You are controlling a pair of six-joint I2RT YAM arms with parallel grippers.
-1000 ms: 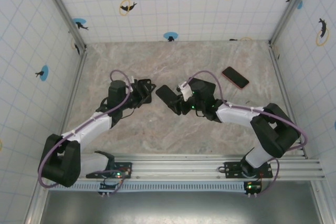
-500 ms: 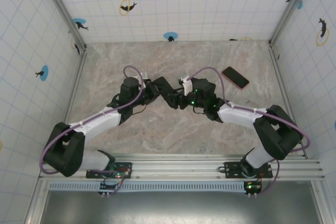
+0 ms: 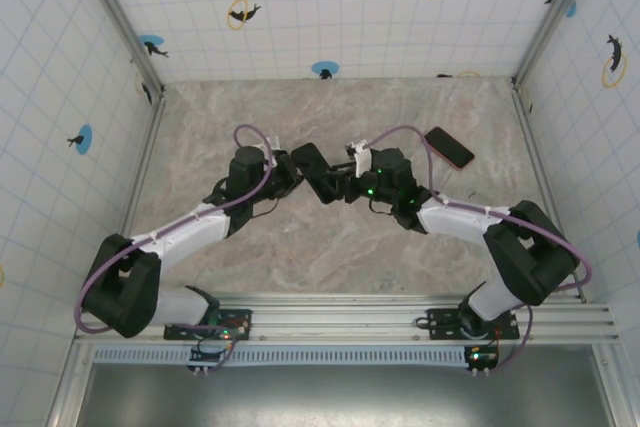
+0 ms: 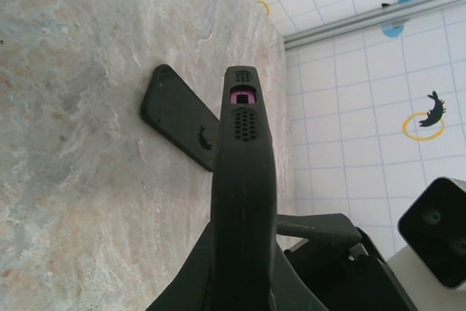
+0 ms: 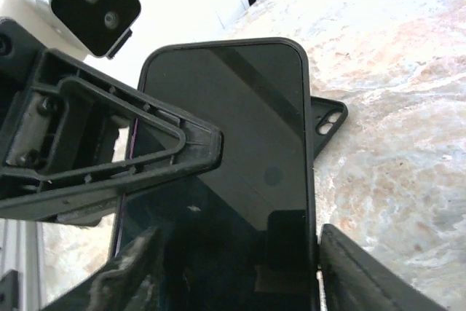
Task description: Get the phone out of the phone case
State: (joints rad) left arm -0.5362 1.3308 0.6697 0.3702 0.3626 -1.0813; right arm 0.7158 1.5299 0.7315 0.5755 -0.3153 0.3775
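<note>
So the table is a marble-look slab boxed in by white tiled walls with little dolphin stickers. The left arm and right arm both reach in toward the middle and meet there, nose to nose.

The phone is up off the table between the two of them, black case on. You can see a bit of purple at the bottom port and down one edge. The left gripper is clamped tight on it: in the right wrist view one of its fingers lies right across the dark screen, and in the left wrist view the phone sits edge-on, poking straight out from between the jaws.

The right gripper has the phone's lower end sitting between its fingers, one on each side. Honestly can't tell if it's actually squeezing or just bracketing it.

Right under the left gripper there's a dark slab lying flat on the table, with camera cutouts at one corner. Could be a phone or an empty case, no idea which.

Off to the right, toward the back, a red phone lies flat on its own, well apart from everything.
</note>
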